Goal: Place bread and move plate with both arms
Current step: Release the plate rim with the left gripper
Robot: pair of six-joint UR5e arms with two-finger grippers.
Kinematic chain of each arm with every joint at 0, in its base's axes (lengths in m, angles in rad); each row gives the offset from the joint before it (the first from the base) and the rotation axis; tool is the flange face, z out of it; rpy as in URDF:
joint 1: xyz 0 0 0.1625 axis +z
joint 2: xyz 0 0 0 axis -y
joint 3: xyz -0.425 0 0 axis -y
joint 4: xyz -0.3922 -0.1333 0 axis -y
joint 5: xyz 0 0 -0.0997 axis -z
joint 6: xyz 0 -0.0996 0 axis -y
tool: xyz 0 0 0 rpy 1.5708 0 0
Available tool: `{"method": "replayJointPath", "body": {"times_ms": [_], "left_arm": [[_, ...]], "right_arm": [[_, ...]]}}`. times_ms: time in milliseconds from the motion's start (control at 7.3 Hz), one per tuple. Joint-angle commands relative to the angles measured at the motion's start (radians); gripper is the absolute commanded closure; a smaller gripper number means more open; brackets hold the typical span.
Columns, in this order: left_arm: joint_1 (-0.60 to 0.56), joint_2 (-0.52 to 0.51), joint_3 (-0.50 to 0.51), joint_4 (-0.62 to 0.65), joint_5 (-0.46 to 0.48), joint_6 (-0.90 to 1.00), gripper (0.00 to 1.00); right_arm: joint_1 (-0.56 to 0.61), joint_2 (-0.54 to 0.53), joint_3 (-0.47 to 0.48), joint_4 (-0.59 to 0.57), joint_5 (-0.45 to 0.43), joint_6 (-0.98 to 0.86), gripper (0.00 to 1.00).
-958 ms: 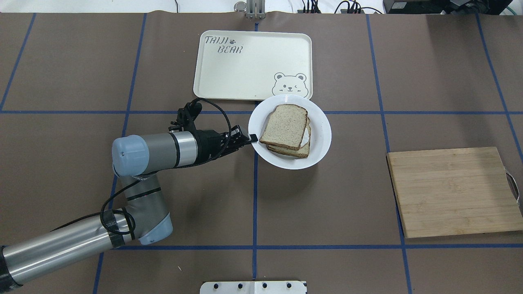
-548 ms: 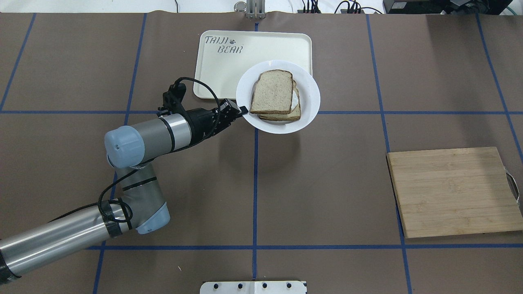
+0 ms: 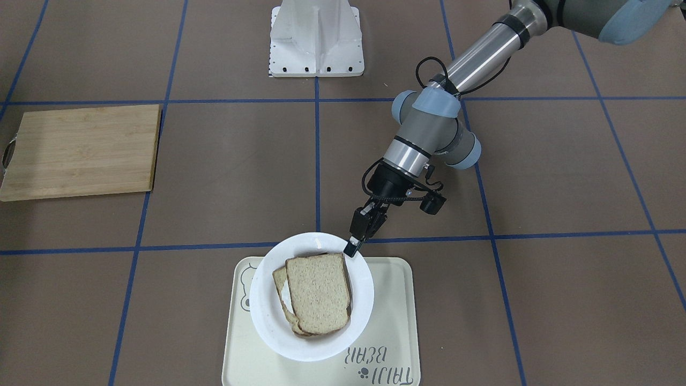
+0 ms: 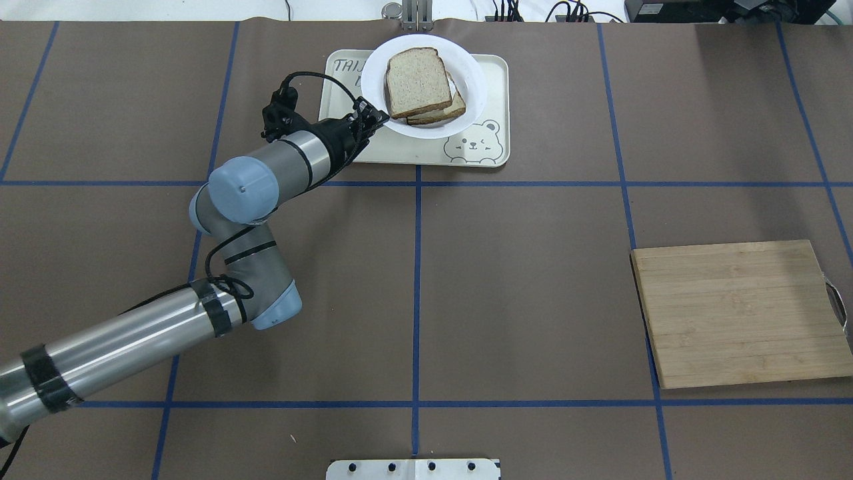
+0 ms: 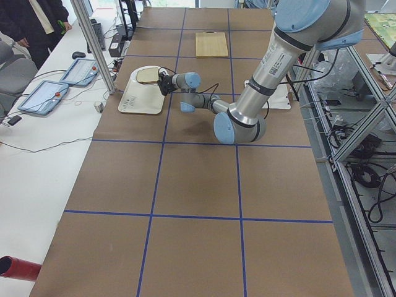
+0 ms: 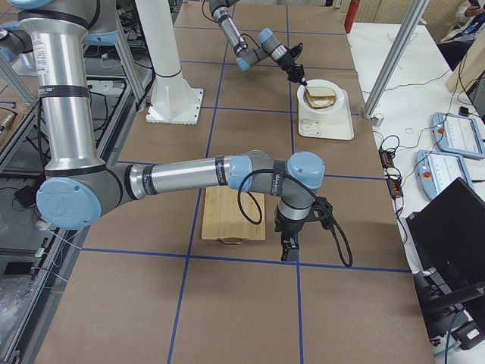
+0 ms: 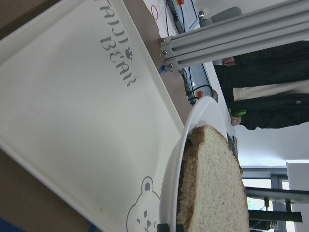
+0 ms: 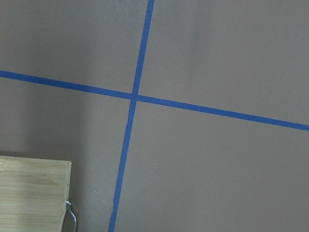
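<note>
My left gripper [image 4: 380,119] is shut on the near-left rim of the white plate [image 4: 474,80] and holds it in the air over the cream tray [image 4: 413,150]. The plain bread [image 4: 416,81] lies on top of a second slice with egg white [image 4: 454,105] on the plate. In the front view the gripper [image 3: 351,247] pinches the plate's rim [image 3: 321,346], with the bread [image 3: 319,292] on it. The left wrist view shows the plate rim [image 7: 176,183] and bread [image 7: 217,193] well above the tray [image 7: 72,121]. My right gripper [image 6: 286,249] shows only in the right side view; I cannot tell its state.
A wooden cutting board [image 4: 740,313] with a metal handle lies at the right in the top view, and at the left in the front view [image 3: 80,150] and the right wrist view [image 8: 29,193]. The right arm hangs beside it [image 6: 231,212]. The white robot base [image 3: 316,37] stands at the table's edge.
My left arm has carried the plate with both slices away from me, from above the table in front of the tray to above the tray. The grip on the rim is unchanged.
</note>
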Motion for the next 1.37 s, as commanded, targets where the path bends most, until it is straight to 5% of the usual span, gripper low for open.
{"method": "replayJointPath", "body": {"times_ms": [0,274,411,821,1095,1232], "left_arm": [[-0.007,-0.092,0.195,0.021,0.066,-0.012,1.00],[-0.004,-0.140,0.296,0.024,0.073,-0.009,1.00],[-0.006,-0.138,0.259,0.027,0.064,0.016,0.01],[-0.023,0.016,-0.155,0.319,-0.100,0.228,0.01],[-0.027,0.116,-0.323,0.452,-0.236,0.406,0.01],[-0.049,0.116,-0.433,0.692,-0.305,0.579,0.01]], "right_arm": [[-0.001,0.000,0.000,0.000,0.000,0.000,0.00],[0.001,0.000,0.000,0.000,0.000,0.000,0.00],[0.000,0.000,0.000,0.000,0.000,0.000,0.00],[0.001,-0.002,0.004,0.000,0.003,0.000,0.00],[0.001,-0.002,0.006,0.000,0.005,0.000,0.00],[0.001,-0.002,0.006,0.000,0.005,0.000,0.00]]}}
